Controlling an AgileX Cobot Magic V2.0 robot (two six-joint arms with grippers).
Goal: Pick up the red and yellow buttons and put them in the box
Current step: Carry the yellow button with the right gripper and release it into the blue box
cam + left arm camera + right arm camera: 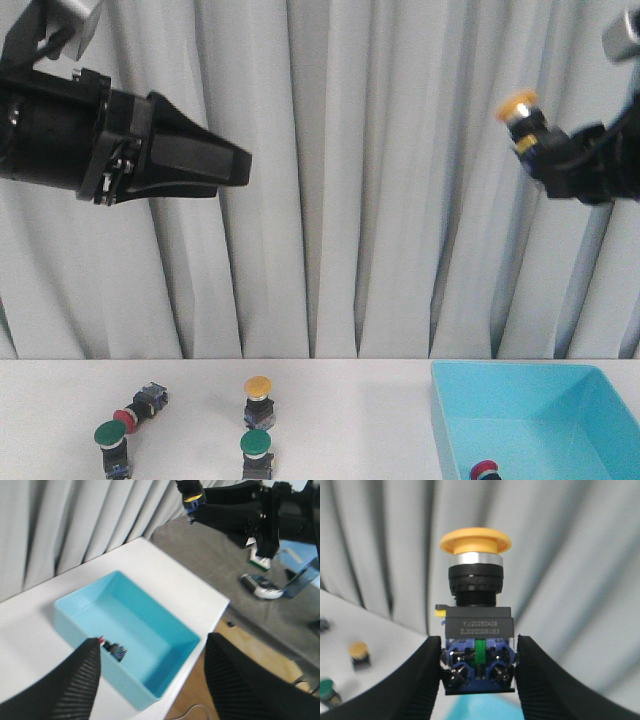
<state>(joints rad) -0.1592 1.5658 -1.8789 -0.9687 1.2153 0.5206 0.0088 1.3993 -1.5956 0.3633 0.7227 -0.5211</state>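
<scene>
My right gripper [532, 140] is high in the air at the upper right, shut on a yellow button [519, 108]. In the right wrist view its fingers [427, 675] clamp the blue base of this button [477, 612], cap outward. The turquoise box [560, 385] sits on the table at the right, below that gripper, with a red button [485, 469] inside. My left gripper [240, 165] is raised at the upper left, open and empty. Its wrist view looks down on the box [150, 615] and the red button [113, 649]. A yellow button [258, 398] stands upright and a red button [135, 408] lies on its side on the table.
Two green-capped buttons [110, 440] [256, 450] stand at the table's front left, near the red and yellow ones. A white curtain hangs behind the table. The box is close to the table's right edge [220, 612], with floor beyond.
</scene>
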